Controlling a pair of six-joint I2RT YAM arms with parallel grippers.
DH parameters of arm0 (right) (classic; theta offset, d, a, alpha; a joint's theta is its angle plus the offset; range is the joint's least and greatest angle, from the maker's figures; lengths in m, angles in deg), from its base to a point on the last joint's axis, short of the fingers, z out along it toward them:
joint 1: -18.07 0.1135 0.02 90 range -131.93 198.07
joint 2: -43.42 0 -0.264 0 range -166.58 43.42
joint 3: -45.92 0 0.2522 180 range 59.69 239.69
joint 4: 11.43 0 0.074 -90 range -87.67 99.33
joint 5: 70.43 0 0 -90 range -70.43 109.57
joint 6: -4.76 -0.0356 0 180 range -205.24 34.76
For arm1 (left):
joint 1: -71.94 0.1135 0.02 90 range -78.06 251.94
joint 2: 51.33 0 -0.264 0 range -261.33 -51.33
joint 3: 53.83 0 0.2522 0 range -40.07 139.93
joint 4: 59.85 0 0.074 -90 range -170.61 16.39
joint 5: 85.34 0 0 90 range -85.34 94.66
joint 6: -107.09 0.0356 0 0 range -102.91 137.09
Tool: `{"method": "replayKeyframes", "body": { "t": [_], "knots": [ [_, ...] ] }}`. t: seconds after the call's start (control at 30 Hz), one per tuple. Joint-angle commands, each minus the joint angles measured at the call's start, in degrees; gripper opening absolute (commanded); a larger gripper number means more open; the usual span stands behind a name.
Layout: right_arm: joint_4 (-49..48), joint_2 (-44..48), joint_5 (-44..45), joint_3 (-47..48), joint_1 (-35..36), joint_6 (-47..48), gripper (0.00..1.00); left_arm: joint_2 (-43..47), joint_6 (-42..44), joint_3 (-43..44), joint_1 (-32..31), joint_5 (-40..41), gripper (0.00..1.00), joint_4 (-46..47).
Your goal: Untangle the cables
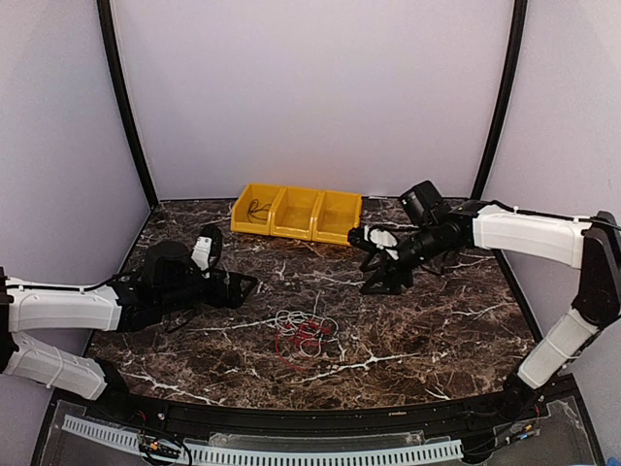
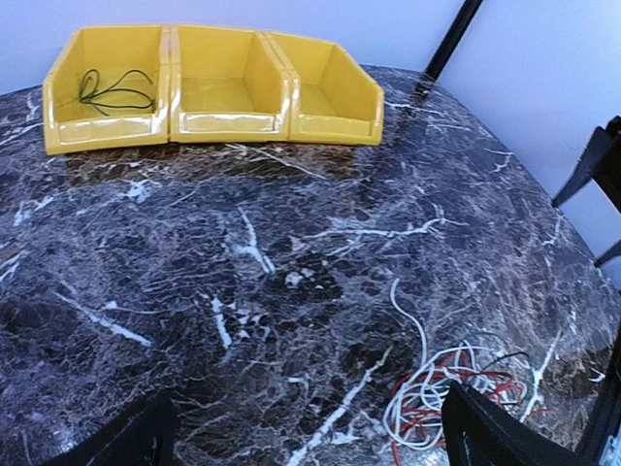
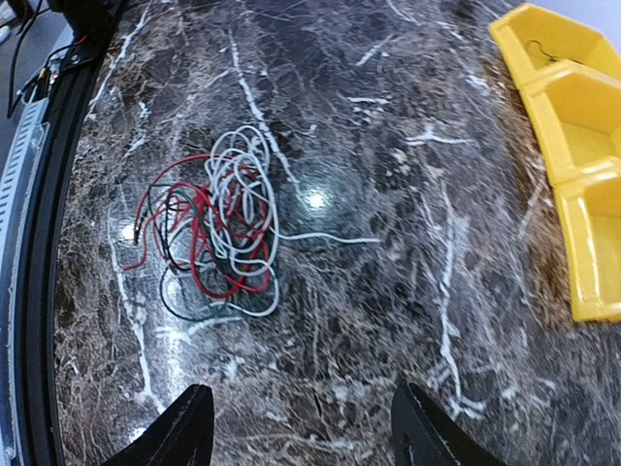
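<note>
Your left gripper [image 2: 310, 437] is gaping wide and gripping nothing. Your right gripper [image 3: 306, 432] is standing open too, also empty. The cables [image 1: 306, 335] are lying tangled on the table [image 1: 437, 330] between them, touching neither.

Both my arms are the same build: left arm [image 1: 58, 309] and right arm [image 1: 529, 233] have white boxy link shells with black joints between them. A thin black cable [image 1: 543, 212] runs along the right arm's upper shell. A black camera block [image 1: 424, 202] sits on the right wrist. Left gripper [image 1: 243, 288] and right gripper [image 1: 383, 284] are black, each with a white patch. The fingers [image 3: 184, 427] are matte black and tapered.
</note>
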Motion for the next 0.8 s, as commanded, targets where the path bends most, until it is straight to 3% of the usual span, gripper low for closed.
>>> {"method": "replayKeyframes", "body": {
  "t": [0.0,0.03,0.1,0.33,0.57,0.77],
  "knots": [
    [1.2,-5.2,-1.9,5.4,5.4,0.5,0.63,-1.4,-5.8,0.8,-0.3,11.4,0.99,-3.1],
    [1.2,-6.4,-1.7,6.3,6.6,0.2,0.62,-2.6,-8.5,2.0,-0.3,21.3,0.99,-7.3],
    [1.5,-8.5,-0.8,8.0,9.3,0.1,0.61,-5.2,-14.5,5.2,-0.1,30.7,0.99,-14.7],
    [3.1,-14.3,-1.4,12.7,13.0,0.6,0.60,-13.9,-19.1,15.0,1.0,36.6,0.99,-30.6],
    [2.7,-17.0,-0.4,13.1,13.9,0.9,0.60,-10.5,-4.9,10.2,-0.2,22.3,0.99,-17.3],
    [2.0,-19.0,-1.1,12.6,14.1,0.7,0.57,-5.3,-5.4,4.5,-2.0,17.7,0.99,-8.9]
  ]
}}
